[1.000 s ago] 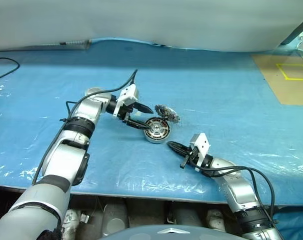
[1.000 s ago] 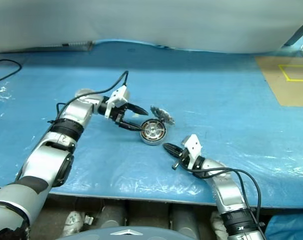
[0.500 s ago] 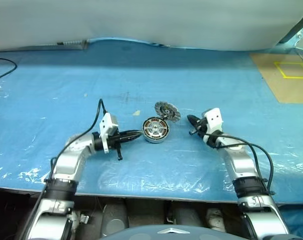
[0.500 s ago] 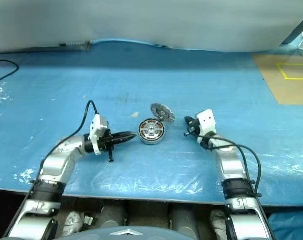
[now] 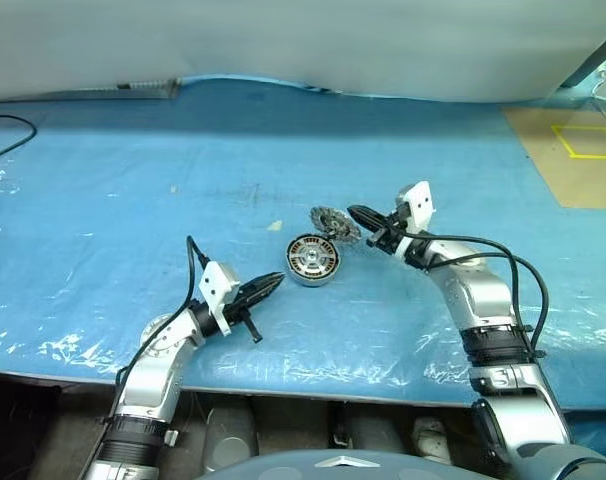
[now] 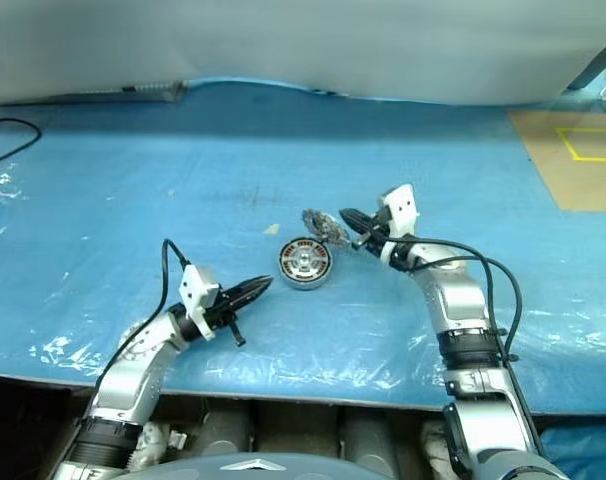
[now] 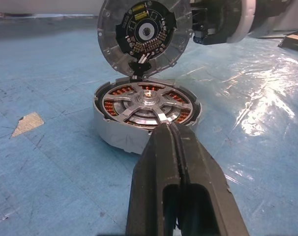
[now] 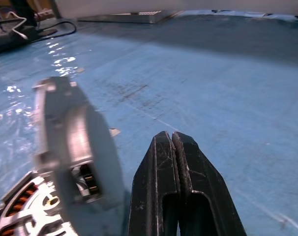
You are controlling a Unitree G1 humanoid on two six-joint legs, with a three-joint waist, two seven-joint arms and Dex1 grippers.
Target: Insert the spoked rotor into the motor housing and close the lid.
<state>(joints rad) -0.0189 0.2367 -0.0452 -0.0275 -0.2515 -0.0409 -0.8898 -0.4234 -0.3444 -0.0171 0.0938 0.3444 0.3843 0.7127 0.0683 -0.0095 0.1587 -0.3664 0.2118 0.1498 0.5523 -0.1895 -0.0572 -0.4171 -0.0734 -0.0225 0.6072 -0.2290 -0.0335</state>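
The motor housing sits mid-table on the blue sheet, a silver cup with copper windings. The spoked rotor lies inside it, silver spokes and hub facing up. The lid stands nearly upright at the housing's far edge, its dark inner face towards the left wrist camera. My left gripper is shut and empty, pointing at the housing from a short way to its front left. On the lid's right side my right gripper is shut, close to its back face; whether they touch I cannot tell.
A black cable lies at the far left. A tan patch with yellow tape is at the back right. A small pale scrap lies left of the housing. The table's front edge runs just below my left arm.
My left gripper has left the housing, drawn back towards the front edge and shut. My right gripper has risen and come forward to the lid's right side. Housing and lid stay put.
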